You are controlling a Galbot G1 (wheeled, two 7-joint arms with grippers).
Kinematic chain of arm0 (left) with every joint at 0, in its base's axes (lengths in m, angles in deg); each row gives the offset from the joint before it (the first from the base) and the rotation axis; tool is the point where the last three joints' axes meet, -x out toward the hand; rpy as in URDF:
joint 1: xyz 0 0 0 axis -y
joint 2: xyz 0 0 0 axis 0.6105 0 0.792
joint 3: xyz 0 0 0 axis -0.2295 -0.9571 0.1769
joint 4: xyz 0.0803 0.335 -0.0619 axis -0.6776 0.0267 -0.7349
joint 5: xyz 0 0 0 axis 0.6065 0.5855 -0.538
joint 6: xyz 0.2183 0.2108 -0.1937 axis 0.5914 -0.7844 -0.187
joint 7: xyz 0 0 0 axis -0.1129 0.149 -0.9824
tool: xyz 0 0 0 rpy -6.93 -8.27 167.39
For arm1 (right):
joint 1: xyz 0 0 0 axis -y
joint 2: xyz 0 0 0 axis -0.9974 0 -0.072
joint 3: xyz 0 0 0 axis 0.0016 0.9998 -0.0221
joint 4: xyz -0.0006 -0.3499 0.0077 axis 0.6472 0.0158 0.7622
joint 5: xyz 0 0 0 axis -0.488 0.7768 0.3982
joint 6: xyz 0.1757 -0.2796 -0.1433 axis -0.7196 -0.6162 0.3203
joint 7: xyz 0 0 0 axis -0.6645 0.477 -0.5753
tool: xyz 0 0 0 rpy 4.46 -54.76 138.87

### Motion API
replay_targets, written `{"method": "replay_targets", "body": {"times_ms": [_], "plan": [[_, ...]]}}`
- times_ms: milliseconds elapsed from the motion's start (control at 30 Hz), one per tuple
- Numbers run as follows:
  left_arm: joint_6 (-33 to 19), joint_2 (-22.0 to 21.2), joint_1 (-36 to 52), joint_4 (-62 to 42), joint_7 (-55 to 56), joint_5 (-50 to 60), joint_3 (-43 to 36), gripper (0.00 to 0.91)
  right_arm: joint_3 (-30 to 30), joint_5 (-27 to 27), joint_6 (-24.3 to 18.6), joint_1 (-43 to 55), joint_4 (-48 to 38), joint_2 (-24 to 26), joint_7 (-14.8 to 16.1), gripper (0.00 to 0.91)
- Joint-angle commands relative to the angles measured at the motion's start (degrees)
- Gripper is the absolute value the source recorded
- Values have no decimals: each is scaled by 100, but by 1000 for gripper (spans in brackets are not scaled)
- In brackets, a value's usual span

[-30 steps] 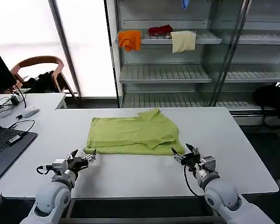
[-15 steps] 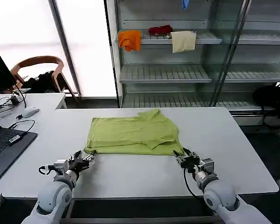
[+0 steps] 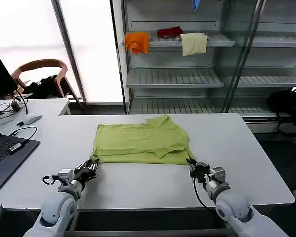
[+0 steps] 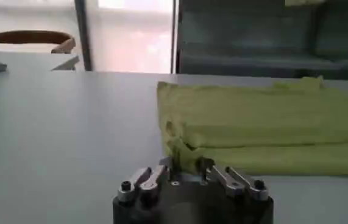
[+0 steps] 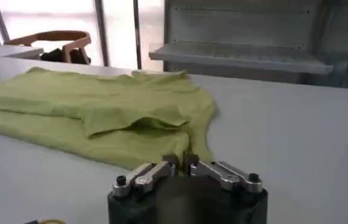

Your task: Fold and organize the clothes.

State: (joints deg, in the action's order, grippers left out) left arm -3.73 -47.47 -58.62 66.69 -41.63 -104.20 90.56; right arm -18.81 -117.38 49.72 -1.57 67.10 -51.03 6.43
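The clothes are one lime yellow-green T-shirt (image 3: 140, 142), lying folded flat in the middle of the white table (image 3: 138, 185). My left gripper (image 3: 91, 166) rests low on the table at the shirt's near left corner. In the left wrist view, the left gripper (image 4: 186, 164) has a bunched fold of the T-shirt (image 4: 265, 131) between its fingers. My right gripper (image 3: 193, 167) is at the near right corner. Seen from the right wrist, the right gripper (image 5: 182, 161) is shut on the edge of the T-shirt (image 5: 100, 109).
A laptop (image 3: 1, 154), a mouse (image 3: 32, 118) and cables lie on the desk to the left. Behind the table stands a shelf unit holding an orange cloth (image 3: 137, 42), a red cloth (image 3: 169, 32) and a cream cloth (image 3: 194, 43). A chair (image 3: 42, 69) stands at the back left.
Both grippers sank a little at the shirt's near corners. Their fingers, spread wide a second ago, have come together on the cloth edge.
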Motion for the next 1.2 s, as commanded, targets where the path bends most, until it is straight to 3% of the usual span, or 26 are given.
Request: {"method": "replay_targets", "body": {"times_ms": [33,333,700,933,1000,1200], "plan": [[-44,-6,2,17,-12,9,16,0,6,12,8,-8,-25,-8,9,0],[-142,131,-134,352,162,-7,-49,0,-11,-10,92,-15,121,82,10,0],[277,293,-902,1511,1181,-80,14,0,-57,-541,516,-371,1055,916,80,0],[205,359,-1809,2171,1532,-60,240,0,-278,-977,114,-889,1574,1573,113,0],[118,336,-2183,2452,1557,-8,309,0,-361,-979,-111,-1130,1731,1647,54,0],[-9,187,-2900,2996,1914,248,305,10,-609,-920,-204,-1957,2280,1780,-45,0]]}}
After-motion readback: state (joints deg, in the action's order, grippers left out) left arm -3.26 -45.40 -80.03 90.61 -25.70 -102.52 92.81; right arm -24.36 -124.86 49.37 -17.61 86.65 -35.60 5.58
